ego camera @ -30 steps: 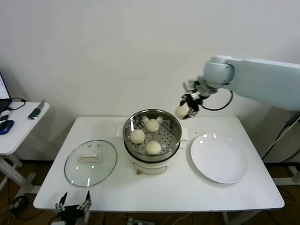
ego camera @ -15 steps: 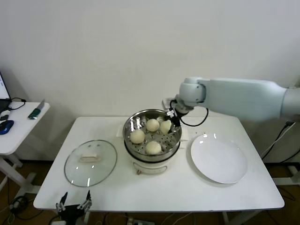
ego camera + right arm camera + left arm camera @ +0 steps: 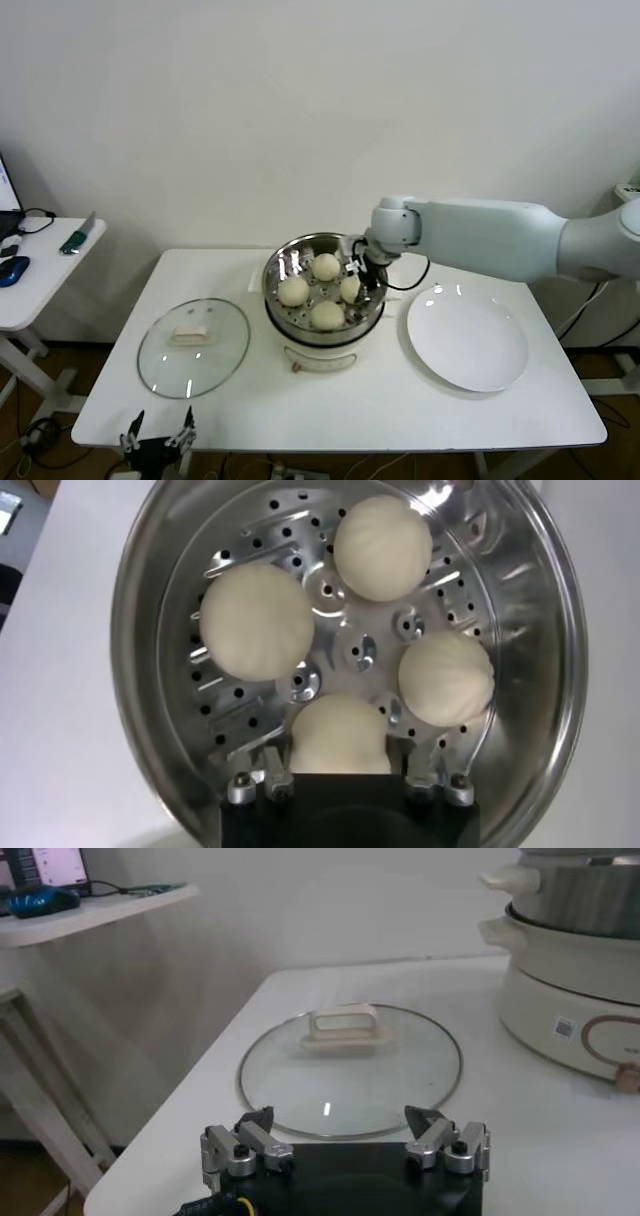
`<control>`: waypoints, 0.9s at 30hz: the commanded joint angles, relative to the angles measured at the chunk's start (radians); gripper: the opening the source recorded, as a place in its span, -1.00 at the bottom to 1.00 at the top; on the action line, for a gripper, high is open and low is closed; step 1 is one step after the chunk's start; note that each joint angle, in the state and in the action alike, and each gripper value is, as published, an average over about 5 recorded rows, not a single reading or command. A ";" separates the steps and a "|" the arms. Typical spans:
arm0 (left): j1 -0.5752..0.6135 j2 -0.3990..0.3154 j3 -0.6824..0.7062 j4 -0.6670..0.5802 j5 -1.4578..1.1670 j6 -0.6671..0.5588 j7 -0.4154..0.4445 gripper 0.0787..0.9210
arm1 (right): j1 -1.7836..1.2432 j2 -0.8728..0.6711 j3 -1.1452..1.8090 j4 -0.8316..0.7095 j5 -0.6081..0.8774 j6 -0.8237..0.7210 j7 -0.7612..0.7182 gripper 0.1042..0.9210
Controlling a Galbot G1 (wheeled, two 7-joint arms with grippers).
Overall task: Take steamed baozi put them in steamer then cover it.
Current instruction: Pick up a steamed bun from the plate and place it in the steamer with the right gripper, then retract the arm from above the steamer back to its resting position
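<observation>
A white table [image 3: 240, 400] stood against a plain pale wall, with a smaller side table [image 3: 40, 275] off to its left carrying a few small items. At the table's near left edge the left gripper [image 3: 155, 438] waited low, its fingers spread wide and empty. Just beyond it the cover [image 3: 193, 346] lay flat on the tabletop, glass dome up, its bar handle [image 3: 343, 1029] running roughly left to right. In the middle sat the steamer [image 3: 324, 290] on its white base, upright, open to the top. Four steamed baozi [image 3: 257, 620] rested on its perforated floor. The right gripper [image 3: 340, 780] reached down inside the basket at its right side, fingers opening around the fourth bun. Right of the steamer lay a white plate [image 3: 467, 340].
</observation>
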 commanded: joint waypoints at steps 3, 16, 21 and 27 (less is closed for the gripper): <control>0.005 -0.001 -0.004 -0.006 -0.001 0.003 -0.001 0.77 | 0.049 -0.007 0.013 -0.032 0.047 0.069 -0.049 0.66; -0.032 0.011 -0.010 -0.008 -0.023 0.026 0.000 0.77 | -0.157 -0.284 0.555 0.018 0.312 0.132 0.317 0.76; -0.058 0.028 -0.008 -0.008 -0.038 0.036 -0.012 0.77 | -0.422 -0.359 0.875 0.077 0.308 0.143 0.568 0.76; -0.085 0.056 -0.011 -0.011 -0.046 0.010 -0.017 0.77 | -0.740 -0.453 1.201 0.135 0.270 0.181 0.698 0.76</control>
